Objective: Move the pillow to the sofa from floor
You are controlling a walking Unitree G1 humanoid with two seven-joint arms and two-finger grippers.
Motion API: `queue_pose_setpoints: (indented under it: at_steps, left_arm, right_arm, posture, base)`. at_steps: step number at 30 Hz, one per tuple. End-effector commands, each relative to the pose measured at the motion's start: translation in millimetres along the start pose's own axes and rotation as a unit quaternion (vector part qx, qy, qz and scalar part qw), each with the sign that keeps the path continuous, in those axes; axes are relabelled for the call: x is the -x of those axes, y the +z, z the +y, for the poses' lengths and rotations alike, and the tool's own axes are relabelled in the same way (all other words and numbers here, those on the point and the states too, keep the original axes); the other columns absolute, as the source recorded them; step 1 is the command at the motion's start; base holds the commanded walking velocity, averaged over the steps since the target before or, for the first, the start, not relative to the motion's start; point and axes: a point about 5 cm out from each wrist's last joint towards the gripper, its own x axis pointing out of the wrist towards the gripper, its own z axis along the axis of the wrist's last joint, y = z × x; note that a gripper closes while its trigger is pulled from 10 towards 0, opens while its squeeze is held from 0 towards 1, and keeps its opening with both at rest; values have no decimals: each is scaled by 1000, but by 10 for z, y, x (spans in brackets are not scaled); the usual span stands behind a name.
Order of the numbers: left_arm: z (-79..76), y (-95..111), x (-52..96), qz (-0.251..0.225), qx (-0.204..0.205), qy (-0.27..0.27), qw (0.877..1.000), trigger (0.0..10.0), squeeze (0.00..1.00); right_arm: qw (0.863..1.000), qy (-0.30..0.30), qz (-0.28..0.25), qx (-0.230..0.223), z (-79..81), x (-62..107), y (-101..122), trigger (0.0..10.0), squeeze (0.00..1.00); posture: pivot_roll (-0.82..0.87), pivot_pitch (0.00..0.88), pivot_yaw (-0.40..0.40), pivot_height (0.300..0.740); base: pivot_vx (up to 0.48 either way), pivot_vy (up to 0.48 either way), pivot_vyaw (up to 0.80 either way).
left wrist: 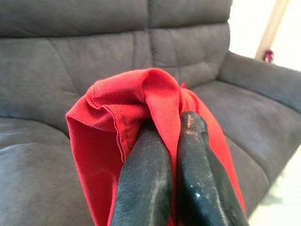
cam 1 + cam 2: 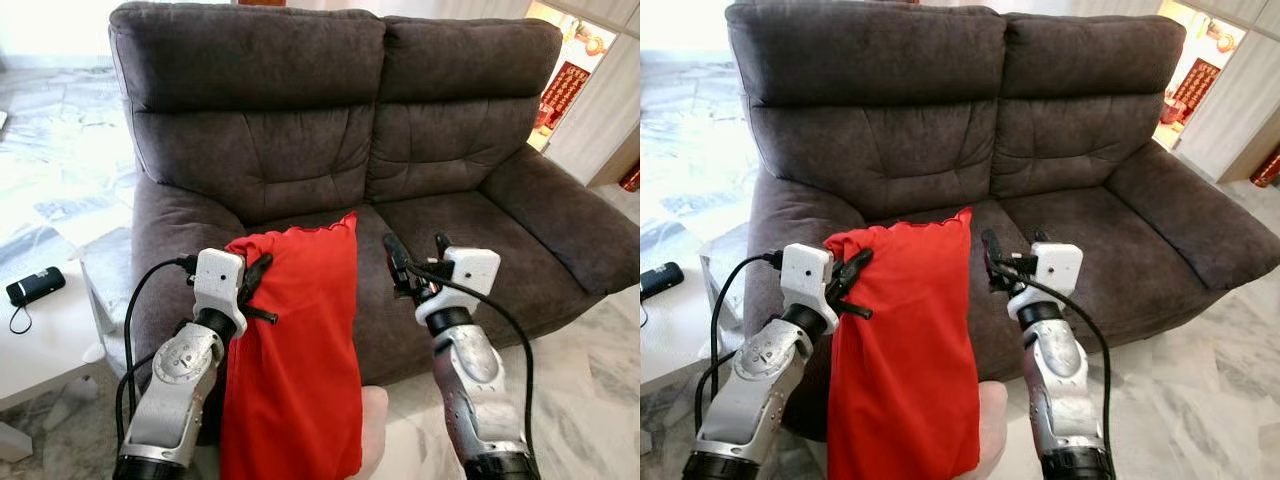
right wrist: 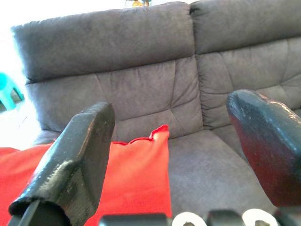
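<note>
While pillow (image 2: 295,340) is hanging before sofa (image 2: 440,230) | left gripper (image 2: 256,285) is pinching its corner | right gripper (image 2: 420,262) is waiting spread, empty | advice: lift higher, clear seat edge before releasing

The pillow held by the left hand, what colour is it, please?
Plain red pillow; clearest in the left eye view.

The red pillow (image 2: 295,350) runs off the frame's bottom edge, hiding the sofa (image 2: 450,130) front behind it; both arms are cut off there too.
</note>
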Motion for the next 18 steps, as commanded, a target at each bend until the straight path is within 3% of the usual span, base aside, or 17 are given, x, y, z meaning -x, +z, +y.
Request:
queue_pose_setpoints:
  at_steps: [1,7,11,18]
  left_arm:
    - [-37,336,-82,-69,-23,-23,997,10000,0]
    - [-24,387,-145,-65,-36,-57,996,10000,0]
    - [-101,429,-219,-70,-33,-76,994,10000,0]
    - [-171,391,-205,-69,-15,-68,995,10000,0]
  right_arm:
    - [1000,-6,-3,-1,-4,-22,0,10000,0]
    - [1000,-21,-1,-14,36,-30,-69,10000,0]
    - [1000,-27,6,-12,23,-40,-104,10000,0]
    - [999,-28,-9,-11,-12,-88,-50,10000,0]
  posture:
    - [203,0,-43,740]
    - [193,0,23,740]
    - [184,0,25,740]
    - [186,0,12,740]
  base:
    - [0,0,0]
    - [0,0,0]
    - [0,0,0]
    - [0,0,0]
